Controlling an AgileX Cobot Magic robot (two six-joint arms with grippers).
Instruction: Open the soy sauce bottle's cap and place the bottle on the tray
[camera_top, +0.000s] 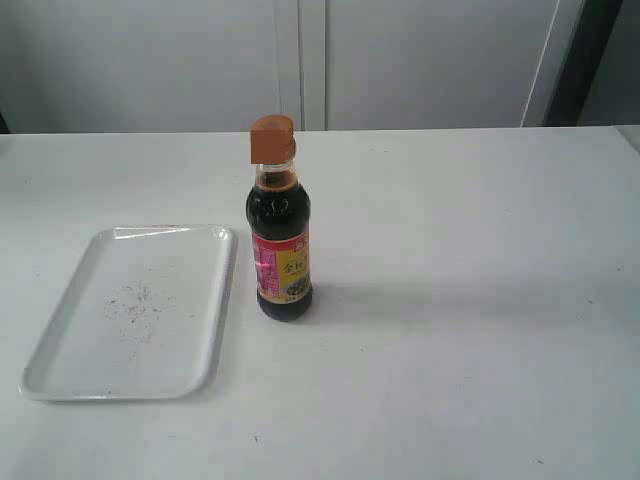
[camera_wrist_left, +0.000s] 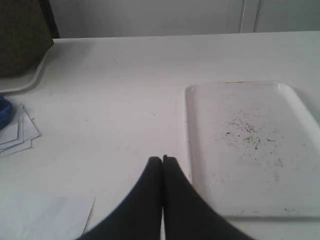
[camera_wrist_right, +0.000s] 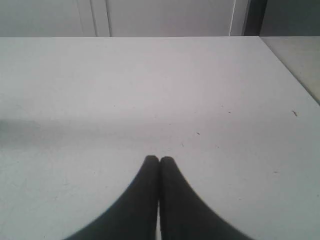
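White worktop (camera_top: 480, 350): fills the exterior frame below the back wall and carries everything.
White tray (camera_top: 180, 340): lower left of the exterior frame, lying flat, bare but for dark specks, its long side running toward the back.
Glass soy sauce bottle (camera_top: 280, 250): upright just left of centre, on the worktop just beside the tray's right rim but apart from it (not on the tray yet); long axis vertical.
Orange-brown cap (camera_top: 272, 140): on top of the neck, lid seemingly down, no white spout showing.
Black left tool (camera_wrist_left: 162, 160): clenched, tips pressed together on nothing; its camera sees the tray close by, but no bottle.
Black right tool (camera_wrist_right: 159, 159): likewise clenched and empty, facing bare worktop.
Key relation: neither tool appears in the exterior frame, so both stand well off the bottle. It sits left of centre by the tray, so the left arm is probably the nearer. Either arm must reach a vertical body, with the cap at its top.
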